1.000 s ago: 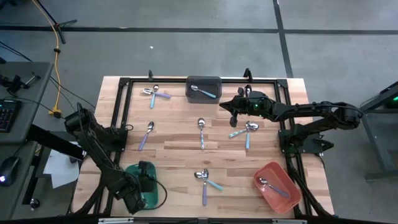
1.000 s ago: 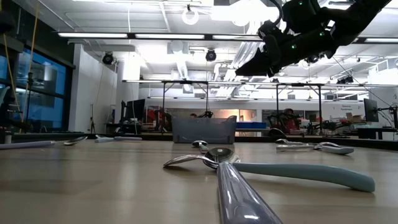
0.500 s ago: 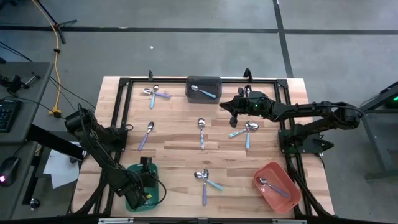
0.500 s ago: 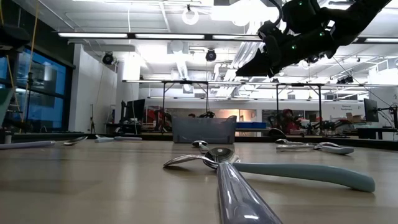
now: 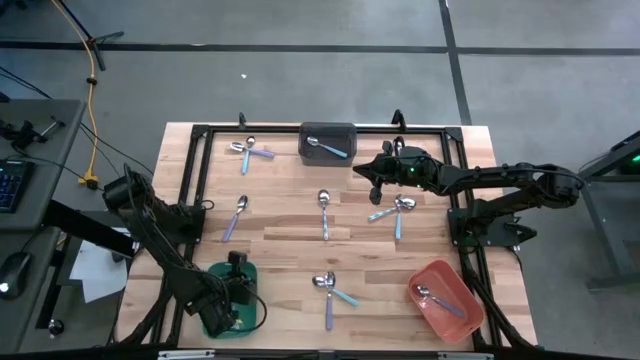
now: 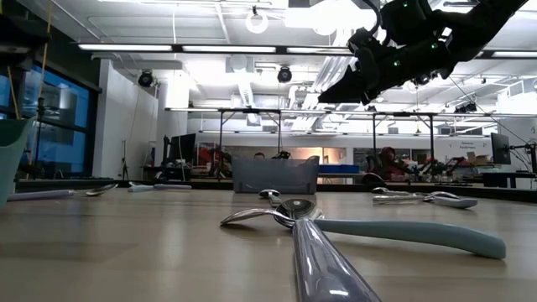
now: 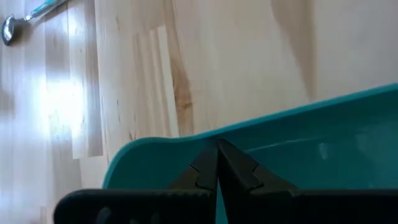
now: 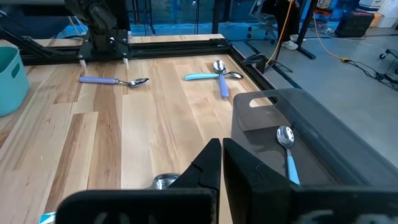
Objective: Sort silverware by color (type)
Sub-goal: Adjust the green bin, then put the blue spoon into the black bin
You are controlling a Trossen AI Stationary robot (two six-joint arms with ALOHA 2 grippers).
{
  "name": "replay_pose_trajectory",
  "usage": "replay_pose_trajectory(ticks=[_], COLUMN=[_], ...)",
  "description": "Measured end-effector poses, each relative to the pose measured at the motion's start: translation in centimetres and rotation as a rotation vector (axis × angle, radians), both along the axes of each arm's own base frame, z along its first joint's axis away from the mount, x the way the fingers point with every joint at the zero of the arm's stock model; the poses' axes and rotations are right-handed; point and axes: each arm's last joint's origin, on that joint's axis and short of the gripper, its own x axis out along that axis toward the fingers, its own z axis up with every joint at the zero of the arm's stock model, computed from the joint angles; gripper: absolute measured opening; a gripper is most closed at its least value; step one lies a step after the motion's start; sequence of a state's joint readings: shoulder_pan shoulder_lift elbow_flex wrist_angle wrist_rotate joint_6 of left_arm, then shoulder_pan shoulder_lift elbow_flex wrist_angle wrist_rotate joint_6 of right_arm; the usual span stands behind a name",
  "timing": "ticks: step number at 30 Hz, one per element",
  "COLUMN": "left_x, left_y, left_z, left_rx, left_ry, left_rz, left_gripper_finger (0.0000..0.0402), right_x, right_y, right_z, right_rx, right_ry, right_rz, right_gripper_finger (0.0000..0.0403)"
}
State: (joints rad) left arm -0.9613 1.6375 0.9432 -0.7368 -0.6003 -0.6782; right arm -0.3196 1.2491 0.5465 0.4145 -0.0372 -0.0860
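Wrist view shows left gripper (image 7: 217, 163) closed at green bin's (image 7: 298, 149) rim, unclear from overhead.

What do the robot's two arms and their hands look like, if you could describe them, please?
Both arms are dark, nearly black, jointed links. The right arm shows small green lights near its wrist. Each hand ends in two dark, tapering, wedge-shaped fingers: the left hand and the right hand look alike.
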Motion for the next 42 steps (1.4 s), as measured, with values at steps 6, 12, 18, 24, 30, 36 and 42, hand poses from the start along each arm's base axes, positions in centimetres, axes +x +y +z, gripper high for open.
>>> replay_pose_trajectory(ticks=[6, 12, 18, 24, 30, 36, 42], left_x=[-0.7, -0.5, -0.2, 0.5, 1.1, 1.1, 1.1], left_y=[0.7, 3.8, 9.0, 13.8, 17.7, 19.7, 20.6], left_z=[2.9, 6.0, 5.7, 4.4, 2.9, 2.4, 2.0], left_rx=[-0.094, -0.198, -0.291, -0.364, -0.362, -0.336, -0.331], left_ry=[-0.068, -0.155, -0.256, -0.335, -0.340, -0.315, -0.295], left_rz=[0.006, 0.092, 0.199, 0.288, 0.504, 0.644, 0.723], left_gripper_finger=[0.0000, 0.0000, 0.0000, 0.0000, 0.0002, 0.0026, 0.0068], right_x=[0.0, 0.0, 0.1, 0.5, 1.2, 1.5, 1.5], right_y=[0.0, 0.1, 0.0, 0.0, 0.3, 0.6, 0.6], right_z=[-0.1, -0.1, -0.3, -0.9, -1.8, -2.4, -2.4], right_rx=[0.006, 0.004, -0.017, -0.010, -0.004, -0.008, -0.023], right_ry=[0.009, 0.007, 0.021, 0.037, 0.048, 0.079, 0.089], right_rz=[-0.001, 0.001, 0.009, 0.012, 0.031, 0.051, 0.056], right_gripper_finger=[0.0000, 0.0000, 0.0000, 0.0000, 0.0000, 0.0000, 0.0000])
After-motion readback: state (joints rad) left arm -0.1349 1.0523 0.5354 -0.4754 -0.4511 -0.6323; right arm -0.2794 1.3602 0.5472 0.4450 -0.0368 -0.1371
